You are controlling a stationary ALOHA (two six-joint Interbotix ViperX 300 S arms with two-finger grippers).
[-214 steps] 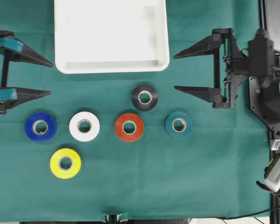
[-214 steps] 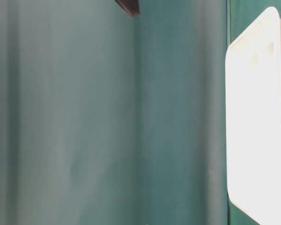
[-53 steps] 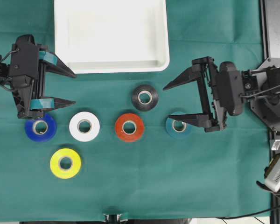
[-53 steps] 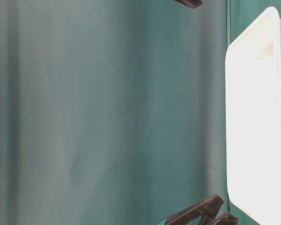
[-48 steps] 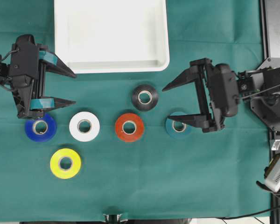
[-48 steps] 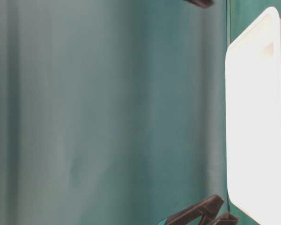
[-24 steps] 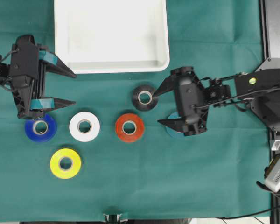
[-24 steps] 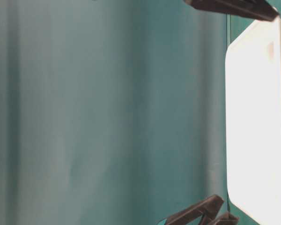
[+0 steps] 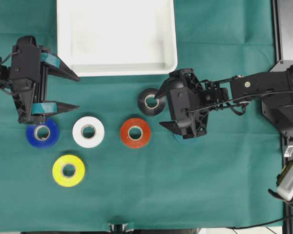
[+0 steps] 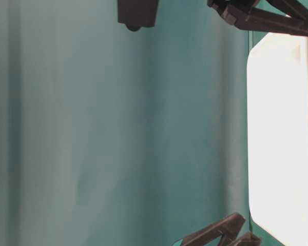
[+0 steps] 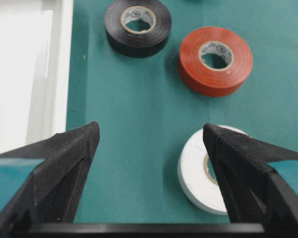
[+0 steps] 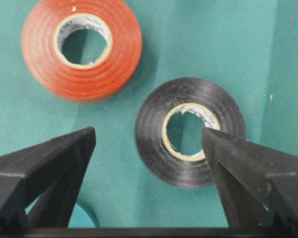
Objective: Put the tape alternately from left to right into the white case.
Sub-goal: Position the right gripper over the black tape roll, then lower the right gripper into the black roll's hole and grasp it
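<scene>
The empty white case (image 9: 117, 69) lies at the top of the green cloth. Below it lie the tape rolls: black (image 9: 151, 101), red (image 9: 135, 132), white (image 9: 88, 131), blue (image 9: 42, 132) and yellow (image 9: 68, 170). The teal roll (image 9: 185, 140) is mostly covered by my right arm. My right gripper (image 9: 159, 110) is open and holds nothing. In the right wrist view one fingertip hangs over the core of the black roll (image 12: 188, 131), the other over bare cloth below the red roll (image 12: 82, 47). My left gripper (image 9: 77, 91) stands open and holds nothing, above the blue roll and left of the white roll (image 11: 201, 171).
The case's rim (image 11: 59, 74) runs close along my left gripper's upper finger. The right arm's base and other equipment (image 9: 288, 97) stand off the cloth at the right edge. In the table-level view the case (image 10: 252, 154) shows at the right.
My right gripper has come down and to the left, to beside the black roll, still open. The left gripper has come down too, and all rolls have stayed put.
</scene>
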